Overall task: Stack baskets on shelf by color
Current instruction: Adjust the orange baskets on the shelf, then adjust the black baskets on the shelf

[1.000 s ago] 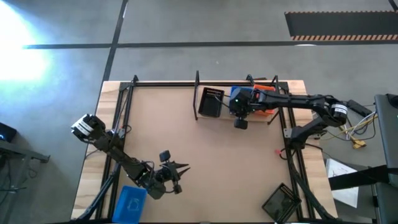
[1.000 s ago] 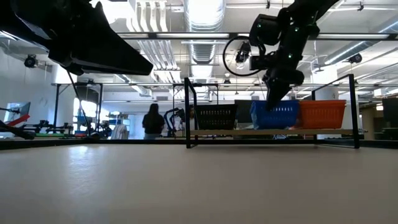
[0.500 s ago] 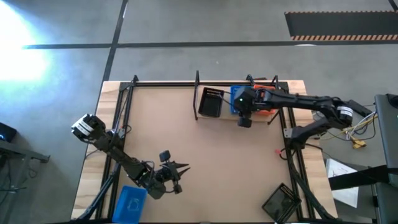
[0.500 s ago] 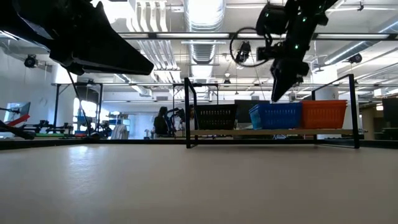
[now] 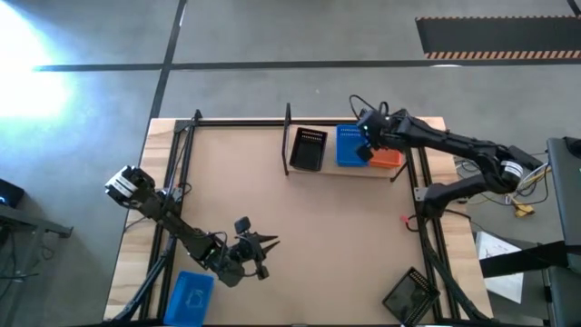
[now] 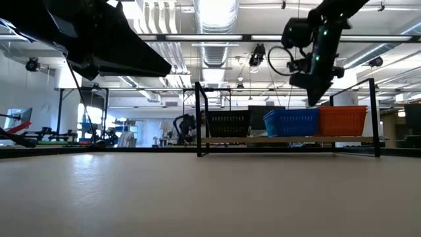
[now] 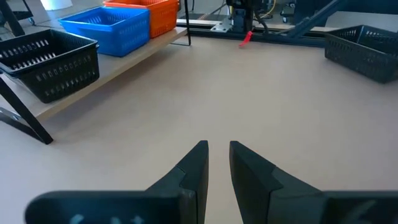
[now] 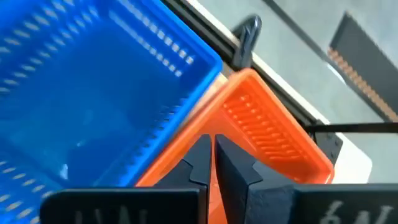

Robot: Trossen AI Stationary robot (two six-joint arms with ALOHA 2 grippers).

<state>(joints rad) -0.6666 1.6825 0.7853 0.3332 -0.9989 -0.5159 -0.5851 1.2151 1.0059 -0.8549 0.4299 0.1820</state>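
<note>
The shelf (image 5: 329, 171) stands at the table's far edge, with a black basket (image 5: 307, 150), a blue basket (image 5: 348, 145) and an orange basket (image 5: 390, 158) side by side on its board (image 6: 289, 139). My right gripper (image 5: 366, 151) hovers shut above the seam between the blue basket (image 8: 93, 81) and the orange basket (image 8: 267, 130), clear of both in the low view (image 6: 316, 100). My left gripper (image 5: 270, 243) waits near the table's near-left corner, its fingers (image 7: 198, 163) almost together, holding nothing.
A second blue basket (image 5: 189, 295) lies at the near-left corner in front of the left arm. Another black basket (image 5: 413, 292) sits at the near-right corner (image 7: 364, 50). A small red object (image 5: 406, 221) lies by the right arm's base. Bare tabletop lies between the arms.
My right gripper has risen from the blue basket's near-left end and moved toward the table's far right, coming over the seam between blue and orange. The blue basket has stayed on the shelf between the black and orange ones.
</note>
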